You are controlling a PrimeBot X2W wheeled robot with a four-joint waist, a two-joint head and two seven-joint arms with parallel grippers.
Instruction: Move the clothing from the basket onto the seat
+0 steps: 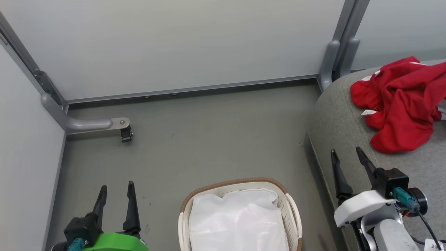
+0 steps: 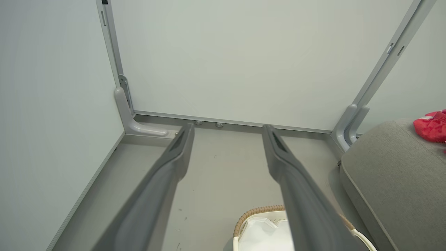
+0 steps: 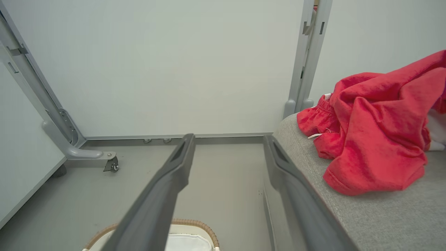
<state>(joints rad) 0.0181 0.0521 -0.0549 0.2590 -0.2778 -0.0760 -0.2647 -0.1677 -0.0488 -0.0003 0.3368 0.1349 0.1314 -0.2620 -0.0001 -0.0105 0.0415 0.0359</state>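
Clothing [image 1: 400, 101] lay heaped on the seat [image 1: 334, 118], well apart from the basket [image 1: 237, 182], whose white liner [image 1: 237, 216] showed no red — the move looked done. Left gripper [image 1: 117, 184] and right gripper [image 1: 345, 150] both stood spread and empty; the right, near the heap, should back straight off without snagging fabric.

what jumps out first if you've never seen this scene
The bright red clothing heaped on the grey seat at the right, the largest patch of strong colour. Next, the basket at bottom centre, showing just its white liner. Both grippers stand open and empty, the left gripper over the floor, the right gripper at the seat's edge.
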